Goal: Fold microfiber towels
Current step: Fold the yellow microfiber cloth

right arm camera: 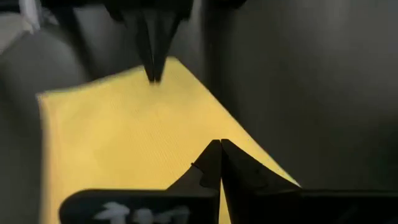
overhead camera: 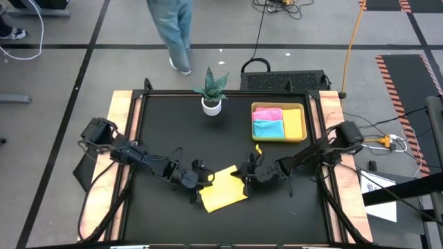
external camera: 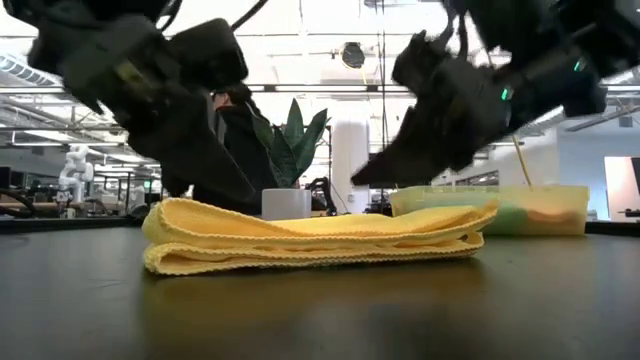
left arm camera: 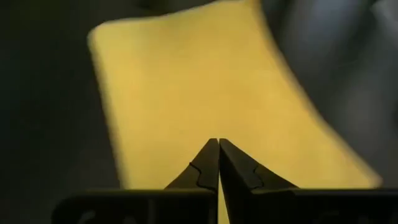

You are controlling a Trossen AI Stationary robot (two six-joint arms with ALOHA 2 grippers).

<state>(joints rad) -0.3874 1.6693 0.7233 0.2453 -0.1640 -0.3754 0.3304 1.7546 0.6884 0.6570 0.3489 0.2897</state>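
A yellow microfiber towel [overhead camera: 223,188], folded into several layers, lies flat on the black table near its front middle; the low view shows its stacked folds [external camera: 320,238]. My left gripper [overhead camera: 204,181] is shut at the towel's left edge, slanting down from the left. My right gripper [overhead camera: 241,177] is shut at the towel's far right corner, and in the low view its tip [external camera: 362,180] shows a little above the cloth. Pink [overhead camera: 267,113], light blue [overhead camera: 268,128] and yellow-orange [overhead camera: 295,123] towels lie folded in the tray. My left gripper's shut fingertips [right arm camera: 152,71] meet the towel's top layer close to its left edge [right arm camera: 158,87], slanting down from the table's left. The towel lies flat on the table under them. My right gripper has its shut fingertips over the towel's right edge [right arm camera: 249,163]; I cannot tell whether they touch it.
A yellow-green tray [overhead camera: 304,135] stands at the back right. A potted plant [overhead camera: 212,90] stands at the far middle. A small yellow piece is on the right gripper itself. A person's legs [overhead camera: 174,31] show beyond the far edge.
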